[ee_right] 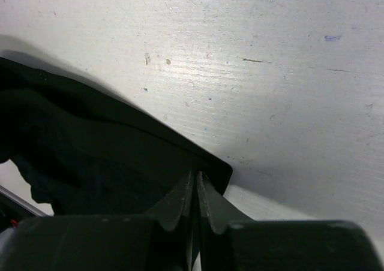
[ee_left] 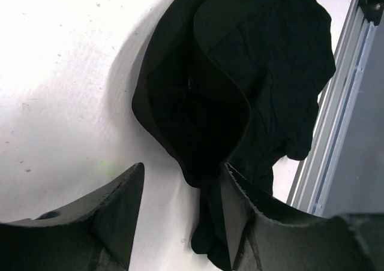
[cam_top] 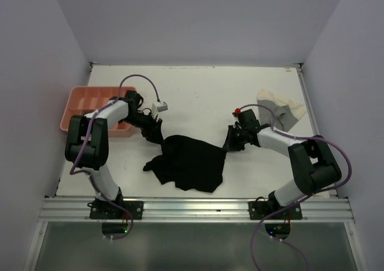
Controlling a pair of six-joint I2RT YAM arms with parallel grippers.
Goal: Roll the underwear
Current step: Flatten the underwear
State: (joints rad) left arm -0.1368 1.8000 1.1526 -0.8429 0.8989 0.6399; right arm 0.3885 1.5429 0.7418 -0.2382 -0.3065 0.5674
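Observation:
A black underwear [cam_top: 193, 163] lies crumpled on the white table between my two arms. My left gripper [cam_top: 153, 131] is at its left upper corner. In the left wrist view the left gripper [ee_left: 180, 190] is open, and a folded loop of the black underwear [ee_left: 240, 79] hangs down to the right finger [ee_left: 240, 217] and touches it. My right gripper [cam_top: 231, 140] is at the cloth's right upper corner. In the right wrist view the right gripper [ee_right: 195, 178] is shut on the corner of the black underwear [ee_right: 90, 145], lifting that edge. A cream and grey underwear [cam_top: 281, 110] lies flat at the back right.
A pink compartment tray [cam_top: 81, 106] stands at the left edge, beside the left arm. A metal rail [cam_top: 198, 208] runs along the table's near edge. A small bit of cream cloth [cam_top: 328, 192] shows beside the right arm's base. Walls close in the left, right and back.

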